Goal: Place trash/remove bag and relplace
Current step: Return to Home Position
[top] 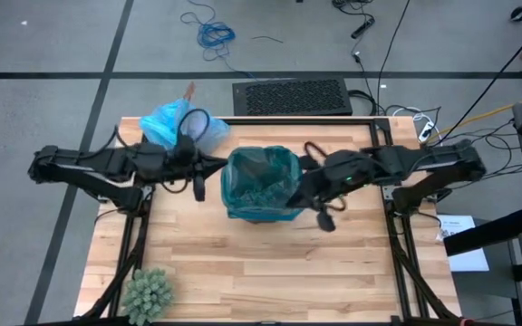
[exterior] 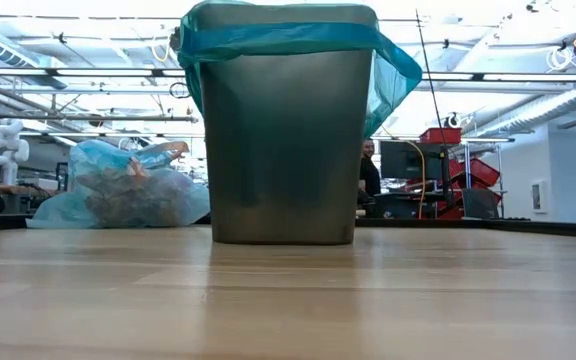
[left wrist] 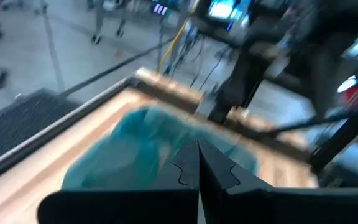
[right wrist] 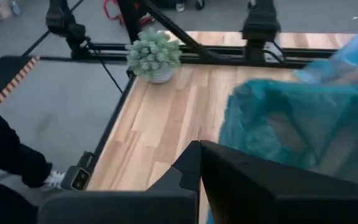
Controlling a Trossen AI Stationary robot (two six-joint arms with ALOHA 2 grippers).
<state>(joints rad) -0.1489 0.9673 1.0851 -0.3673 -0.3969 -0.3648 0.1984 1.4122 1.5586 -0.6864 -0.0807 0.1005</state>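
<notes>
A grey bin [exterior: 280,140] stands mid-table, lined with a darker teal-green plastic bag [top: 261,181] folded over its rim [exterior: 278,38]. The light sky-blue bag [top: 179,125] rests on the table at the far left. Brown trash lumps [exterior: 118,190] show through it. My left gripper [top: 223,166] is shut just left of the bin's rim, above the teal liner [left wrist: 148,149]. My right gripper [top: 295,193] is shut above the bin's right rim, with the liner [right wrist: 303,124] in front of its fingers. Neither gripper shows in the low view.
A green spiky plant [top: 148,292] sits at the table's near left corner [right wrist: 155,55]. A black mat [top: 293,96] lies beyond the far edge. A person's shoe [right wrist: 51,180] is beside the table, and another person [exterior: 369,165] sits in the room behind. Bare wood lies near the front edge.
</notes>
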